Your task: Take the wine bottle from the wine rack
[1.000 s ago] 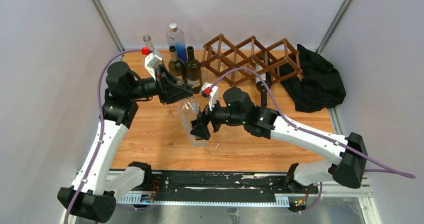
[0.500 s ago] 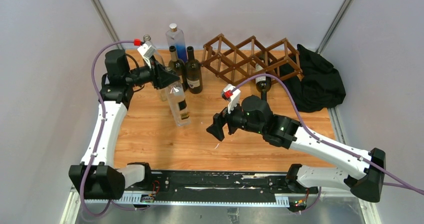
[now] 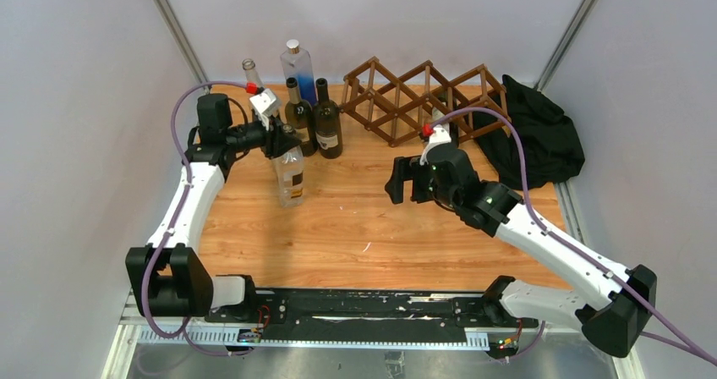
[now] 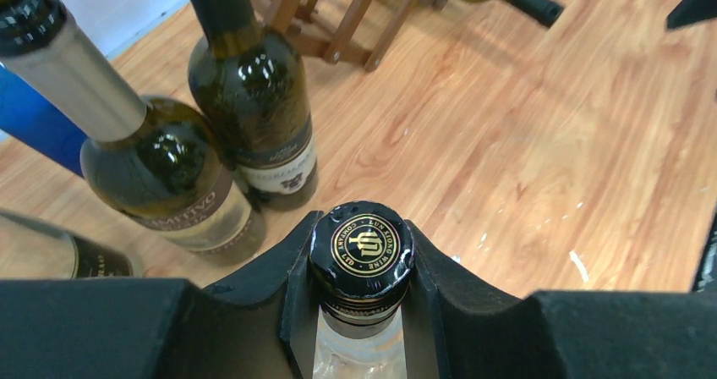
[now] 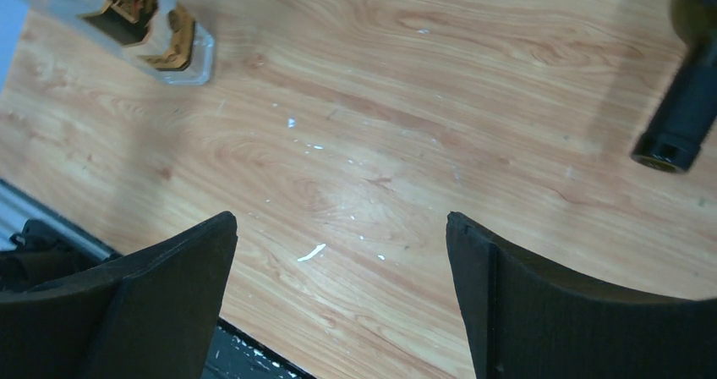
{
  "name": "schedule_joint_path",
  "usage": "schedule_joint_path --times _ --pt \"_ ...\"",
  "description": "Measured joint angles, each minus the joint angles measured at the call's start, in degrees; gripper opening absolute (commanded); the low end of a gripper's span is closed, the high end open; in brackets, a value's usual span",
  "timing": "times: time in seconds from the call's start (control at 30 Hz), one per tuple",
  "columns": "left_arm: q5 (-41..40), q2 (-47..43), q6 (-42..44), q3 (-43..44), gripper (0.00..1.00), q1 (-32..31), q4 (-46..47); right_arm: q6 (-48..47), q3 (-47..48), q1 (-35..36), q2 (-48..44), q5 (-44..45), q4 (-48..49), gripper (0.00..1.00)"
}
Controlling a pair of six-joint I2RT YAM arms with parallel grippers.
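Clear bottle point(image 3: 290, 176) in left jaws, apparently upright, toward table's point(image 3: 355, 227) left edge.

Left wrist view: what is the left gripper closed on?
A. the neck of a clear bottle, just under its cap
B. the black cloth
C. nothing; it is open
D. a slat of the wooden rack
A: the fingers of the left gripper sit against both sides of the neck of the clear bottle, just below its black, gold-printed cap.
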Motion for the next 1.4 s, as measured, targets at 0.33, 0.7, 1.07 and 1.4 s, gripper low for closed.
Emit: schedule_joint_path --times 0.33,0.7,1.07,1.4 --pt "-2.8 0.9 3.4 -4.1 0.0 0.0 7.7 3.9 0.1 -6.2 -0.5 4.0 -3.7 0.98" --pt "-3.9 -2.6 -0.1 -7.9 0.54 0.1 11.1 4.5 0.1 -19.9 3.4 5.9 -3.5 0.98" --pt "-4.1 -4.7 -1.0 -5.3 0.81 0.8 3.6 3.7 -0.1 -30.1 15.8 6.4 5.0 0.92" --pt "-3.8 0.1 -1.0 13.0 1.0 0.8 -9.6 2.6 1.7 -31.7 28.7 2.5 10.2 0.72"
